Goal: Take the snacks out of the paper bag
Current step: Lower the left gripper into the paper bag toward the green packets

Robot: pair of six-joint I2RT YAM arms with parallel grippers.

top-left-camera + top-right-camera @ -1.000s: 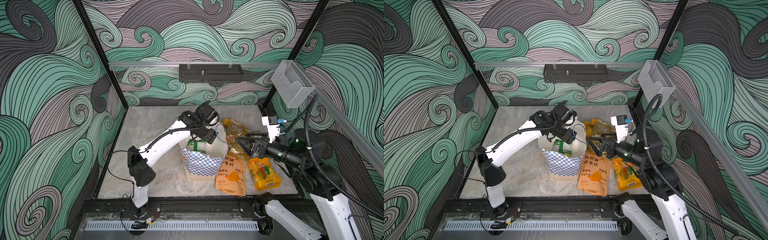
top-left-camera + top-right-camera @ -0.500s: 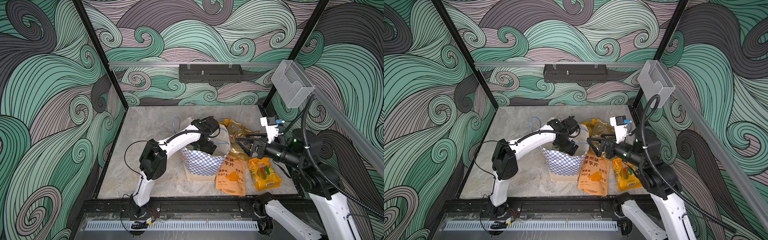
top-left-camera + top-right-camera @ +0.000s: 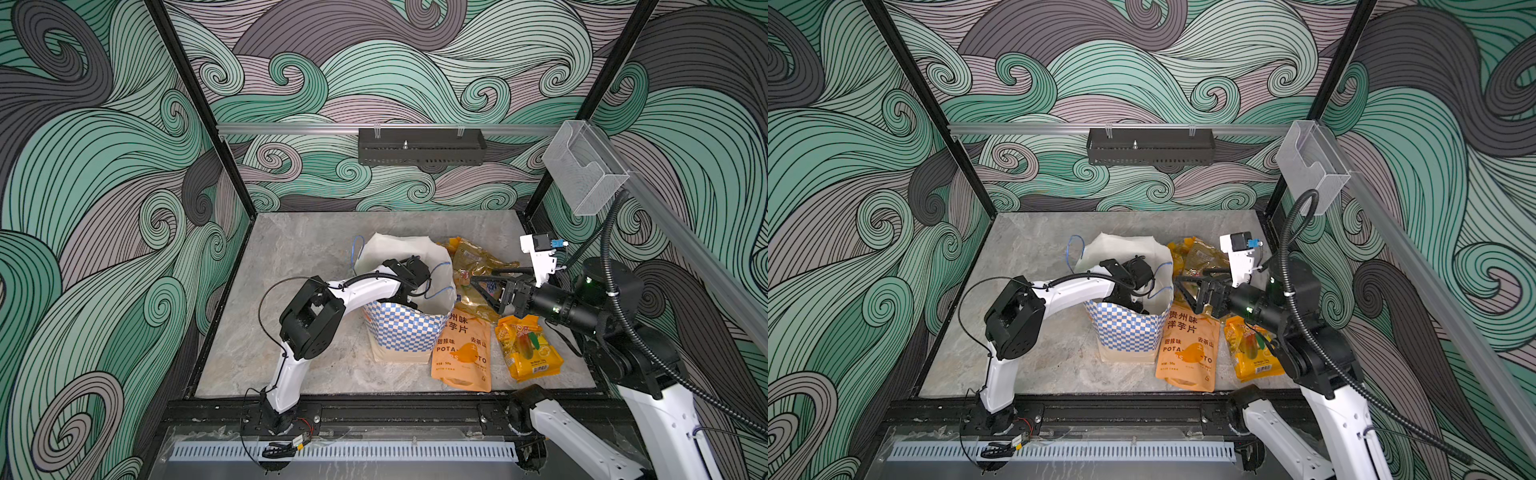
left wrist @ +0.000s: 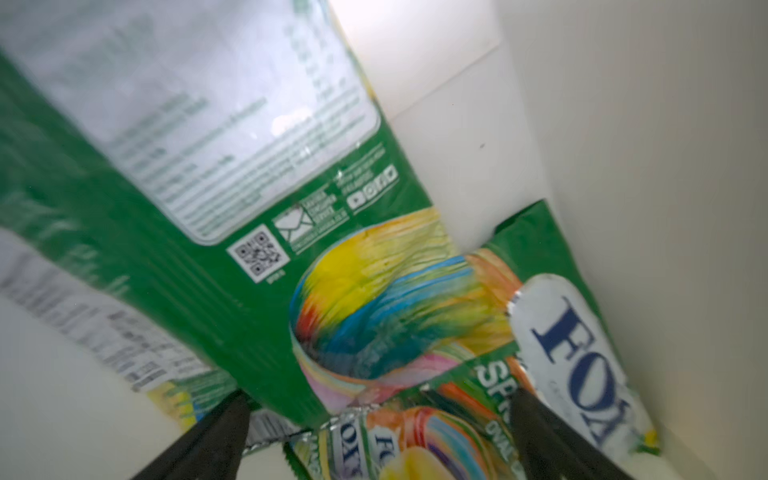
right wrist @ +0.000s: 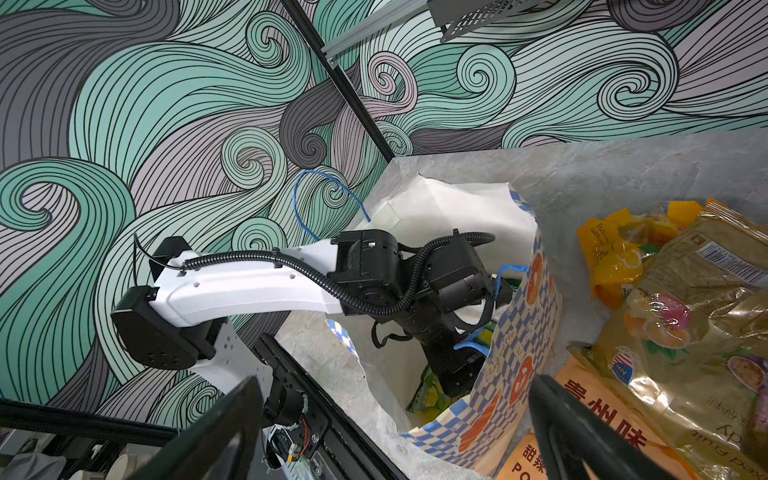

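Green plastic fills my left wrist view: two packets [image 4: 232, 270] deep in the white inside of the bag [image 3: 405, 332], smeared with blur. One reads "FOX" in blue on a white oval and the other shows a QR code on its back. The small print is unreadable. My left jaws stand wide there, dark tips on either side of the packets, with nothing clamped. Whether they touch plastic I cannot tell.

In both top views those jaws are hidden below the bag's rim, and only my left arm [image 3: 365, 286] shows. The right wrist view catches a slip of those packets under that arm.

The bag stands upright mid-worktop [image 3: 311, 249]. Just beside it on the right lie four packs:
- the orange pouch [image 3: 461, 353], reading "POTA…TO" under Chinese characters, its upper corner cut off by the bag
- the fruit-print packet [image 3: 528, 349]
- the golden packet [image 3: 478, 257]
- a yellow-orange packet behind the golden one

My right jaws hang wide and empty over the golden one, covering part of it.
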